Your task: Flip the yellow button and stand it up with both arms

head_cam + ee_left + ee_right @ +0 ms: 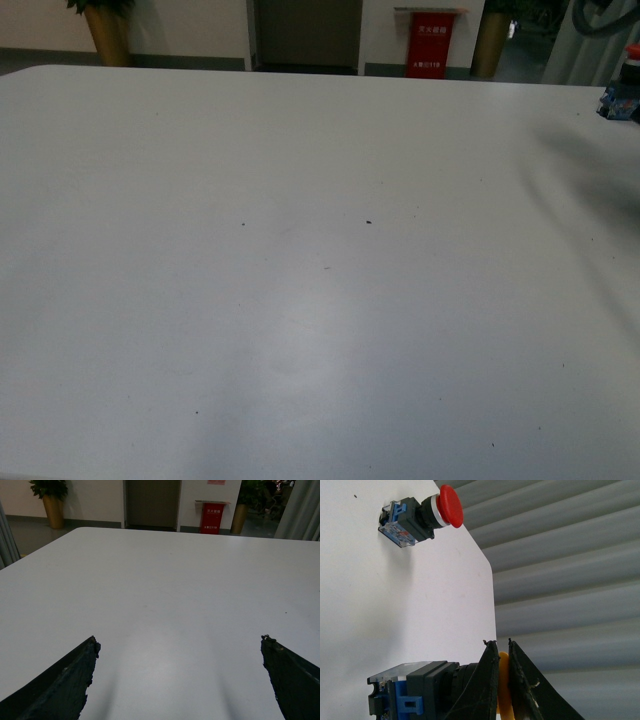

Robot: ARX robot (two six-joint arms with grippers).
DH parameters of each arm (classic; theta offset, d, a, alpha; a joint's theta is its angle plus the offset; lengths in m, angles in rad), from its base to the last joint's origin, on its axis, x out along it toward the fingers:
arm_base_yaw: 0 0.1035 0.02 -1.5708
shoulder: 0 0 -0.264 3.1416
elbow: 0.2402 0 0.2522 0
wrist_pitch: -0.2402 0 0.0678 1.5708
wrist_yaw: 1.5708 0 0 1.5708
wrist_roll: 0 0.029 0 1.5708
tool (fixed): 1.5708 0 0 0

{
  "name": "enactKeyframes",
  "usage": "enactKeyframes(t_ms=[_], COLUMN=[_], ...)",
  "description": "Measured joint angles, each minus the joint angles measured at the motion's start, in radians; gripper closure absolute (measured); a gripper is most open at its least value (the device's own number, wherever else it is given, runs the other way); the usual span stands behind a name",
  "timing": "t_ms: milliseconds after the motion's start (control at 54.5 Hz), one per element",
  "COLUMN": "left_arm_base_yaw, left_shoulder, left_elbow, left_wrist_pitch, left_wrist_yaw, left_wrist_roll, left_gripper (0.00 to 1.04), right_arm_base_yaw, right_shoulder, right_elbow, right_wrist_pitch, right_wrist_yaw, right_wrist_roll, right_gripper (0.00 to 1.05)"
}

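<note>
- Your right pincer (501, 647) is clamping its two dark fingers (485, 680) on the rim of the flat yellow cap. That cap belongs to the small push button with a black cylindrical body and blue terminal block (427, 690).
- In the right wrist view, that yellow button is sitting close to the edge of the white counter (300, 300), with grey ribbed curtain behind it. You cannot tell from this view whether it is resting on the surface or hanging just above it.
- Your left pincer (180, 639) is hovering over bare counter with its black tips (75, 675) spread wide and nothing between them. It is well apart from the button.
- A similar button with a red mushroom cap and blue block (417, 517) is standing upright nearby on the counter. It is probably the cropped piece at the far right edge of the front view, and it is not your target.
- By my reading, you are at the grasping stage: one arm is holding the cap, but the flip is not showing as done.
- Turning the button over, bringing the left arm across to help and standing it up are all looking like work ahead.
- No containers are showing in any view.
</note>
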Motion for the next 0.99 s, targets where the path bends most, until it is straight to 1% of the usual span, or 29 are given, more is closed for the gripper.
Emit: enactKeyframes(t_ms=[992], left_arm_base_yaw=[0.000], left_shoulder=[0.000], left_elbow=[0.000], left_wrist_pitch=[0.000], left_wrist_yaw=[0.000], left_wrist_roll=[0.000], left_gripper=[0.07], right_arm_base_yaw=[-0.034], right_shoulder=[0.041], right_elbow=[-0.037], right_wrist_pitch=[0.041], right_wrist_yaw=[0.002], right_wrist_roll=[-0.018], right_gripper=[1.00])
